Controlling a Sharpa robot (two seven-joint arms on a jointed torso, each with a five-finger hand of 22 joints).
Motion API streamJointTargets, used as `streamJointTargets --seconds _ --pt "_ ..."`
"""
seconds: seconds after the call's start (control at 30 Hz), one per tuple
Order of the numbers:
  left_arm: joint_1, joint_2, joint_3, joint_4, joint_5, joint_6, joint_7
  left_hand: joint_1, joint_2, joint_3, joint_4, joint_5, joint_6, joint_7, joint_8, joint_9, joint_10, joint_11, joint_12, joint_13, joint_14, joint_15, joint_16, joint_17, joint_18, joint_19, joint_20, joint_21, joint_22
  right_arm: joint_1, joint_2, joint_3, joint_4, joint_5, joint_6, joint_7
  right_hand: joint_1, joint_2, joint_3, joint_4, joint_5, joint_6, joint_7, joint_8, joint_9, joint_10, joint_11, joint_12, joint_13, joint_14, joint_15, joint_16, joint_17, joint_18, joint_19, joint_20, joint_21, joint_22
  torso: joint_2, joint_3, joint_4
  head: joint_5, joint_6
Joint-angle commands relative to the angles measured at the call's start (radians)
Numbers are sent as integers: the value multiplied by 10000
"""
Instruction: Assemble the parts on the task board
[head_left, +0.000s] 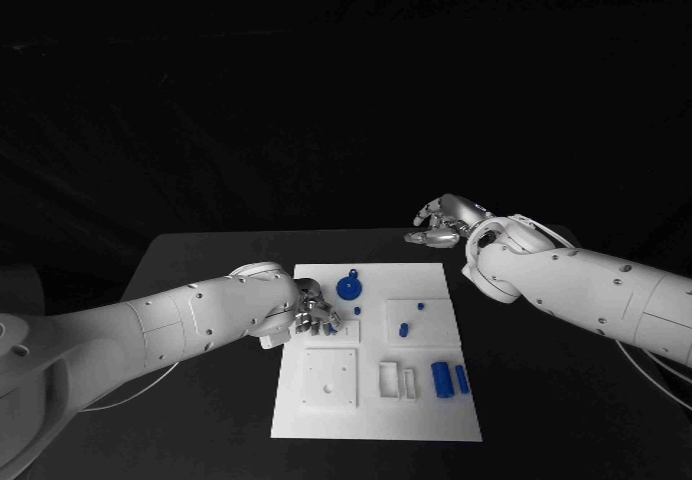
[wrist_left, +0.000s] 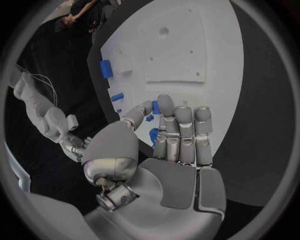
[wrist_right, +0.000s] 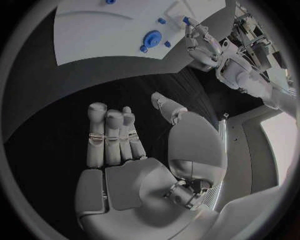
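Head view: the white task board (head_left: 378, 350) is lying in the middle of the black table (head_left: 202, 260). No writing or label can be read on it. The left hand (head_left: 315, 315) is reaching in from nine o'clock and sitting over the board's left edge, just below a round blue part (head_left: 349, 289). Whether its fingers are gripping anything cannot be told here. Small blue parts (head_left: 404, 328) are lying near the board's centre, and two blue cylinders (head_left: 450, 379) are lying on their sides toward five o'clock beside white slotted blocks (head_left: 397, 379). A raised white square plate (head_left: 329, 378) is sitting at seven o'clock on the board. The right hand (head_left: 440, 222) is hovering at one o'clock, off the board above the table's far edge, well apart from the parts.

Left wrist view: the left hand's fingers (wrist_left: 181, 132) are curled and close together above the task board (wrist_left: 181, 55), with the thumb angling toward them. A small blue part (wrist_left: 154, 136) is peeking out beside the fingers; whether it is being pinched cannot be told. More blue parts (wrist_left: 107, 69) are lying along the board's edge.

Right wrist view: the right hand (wrist_right: 134, 150) is hanging over bare black table, fingers relaxed and grasping nothing. The task board (wrist_right: 100, 30) is lying beyond, with the round blue part (wrist_right: 150, 39) on it and the left hand (wrist_right: 199, 39) beside it.
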Motion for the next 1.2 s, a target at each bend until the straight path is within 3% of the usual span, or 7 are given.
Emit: streamJointTargets --seconds 0.03,0.6,1.2 --pt "16 59 7 -27 -574 95 -54 612 511 595 -671 48 63 -32 62 25 68 -37 16 -8 73 -3 57 -17 -119 -26 -1062 60 196 -6 15 3 -2 -28 108 44 -25 58 -9 45 45 10 70 43 -6 -92 12 39 -10 -19 -68 17 -13 695 2 -32 -52 138 -4 6 4 3 -6" --pt "16 319 -1 -290 -818 762 -238 660 480 581 -681 116 67 -52 95 116 104 -60 42 3 119 -21 89 -21 -102 8 -1069 96 199 -39 69 3 -31 -26 110 49 -22 61 -10 45 48 8 71 44 -7 -97 13 47 -20 -20 -67 19 -15 695 3 -32 -55 141 -3 3 4 34 -47" --pt "14 452 -14 -516 -863 786 -203 679 481 581 -681 131 63 -56 100 143 109 -65 51 9 125 -21 100 -20 -99 7 -1068 104 201 -75 103 3 -59 -25 92 56 -20 64 -10 46 51 5 72 43 -8 -101 14 53 -28 -22 -66 20 -17 695 3 -32 -59 143 0 -7 3 45 -67"
